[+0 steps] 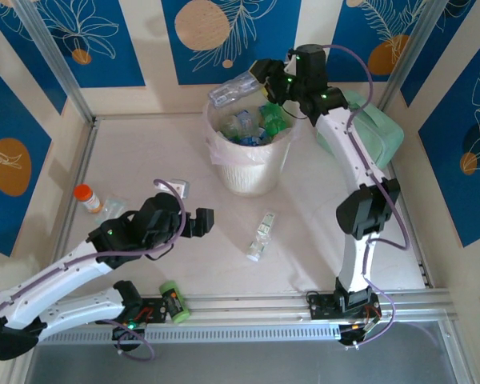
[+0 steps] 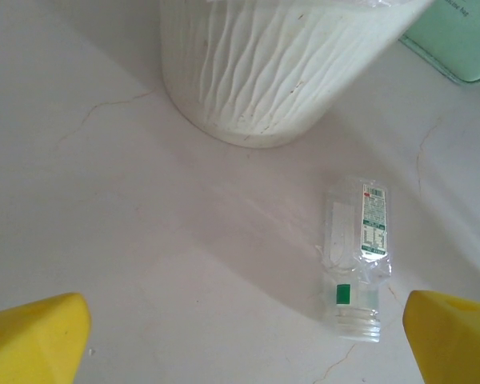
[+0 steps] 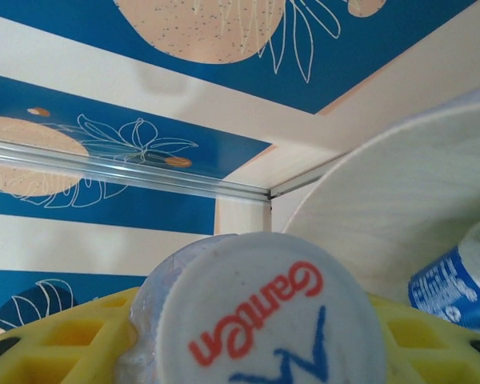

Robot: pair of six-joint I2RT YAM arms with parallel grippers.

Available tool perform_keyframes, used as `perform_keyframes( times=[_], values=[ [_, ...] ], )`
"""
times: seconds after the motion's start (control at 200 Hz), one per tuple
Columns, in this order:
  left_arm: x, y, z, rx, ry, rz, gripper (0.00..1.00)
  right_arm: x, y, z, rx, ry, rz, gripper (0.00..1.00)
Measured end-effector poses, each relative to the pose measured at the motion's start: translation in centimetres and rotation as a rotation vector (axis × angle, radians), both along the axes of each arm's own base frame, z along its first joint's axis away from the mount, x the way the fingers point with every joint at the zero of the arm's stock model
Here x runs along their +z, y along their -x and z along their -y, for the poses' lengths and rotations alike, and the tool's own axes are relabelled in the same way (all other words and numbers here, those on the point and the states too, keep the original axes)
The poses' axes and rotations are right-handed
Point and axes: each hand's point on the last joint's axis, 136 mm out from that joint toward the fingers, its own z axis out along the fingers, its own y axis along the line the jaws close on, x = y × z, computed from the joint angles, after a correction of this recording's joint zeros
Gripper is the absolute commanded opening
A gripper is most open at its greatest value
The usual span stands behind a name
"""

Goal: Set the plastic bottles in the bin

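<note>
The bin [image 1: 252, 172] stands at the back middle of the table with several plastic bottles [image 1: 252, 128] inside. My right gripper [image 1: 258, 78] hovers over the bin's far rim, shut on a clear bottle [image 1: 232, 89]. In the right wrist view that bottle's white cap [image 3: 268, 316] sits between the yellow fingers [image 3: 56, 344], beside the bin rim [image 3: 400, 200] and a blue-labelled bottle [image 3: 456, 288]. One capless clear bottle [image 1: 262, 236] lies on the table in front of the bin. My left gripper [image 1: 206, 222] is open just left of it. The left wrist view has this bottle [image 2: 358, 256] lying near the right fingertip [image 2: 456, 336].
An orange-capped jar [image 1: 86, 197] stands at the left. A green can [image 1: 174, 302] lies by the left arm's base. A mint-green case [image 1: 368, 132] leans right of the bin and also appears as a corner [image 2: 456, 40] in the left wrist view. Walls enclose the table.
</note>
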Motion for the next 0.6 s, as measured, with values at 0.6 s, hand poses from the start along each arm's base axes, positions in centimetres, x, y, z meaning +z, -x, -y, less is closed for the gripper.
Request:
perform_keyframes(
  times=[0.6],
  values=[
    [-2.8, -1.2, 1.4, -0.026, -0.006, -0.081, 1.0, -3.4, -0.9, -0.2, -0.025, 0.083, -0.089, 0.92]
  ],
)
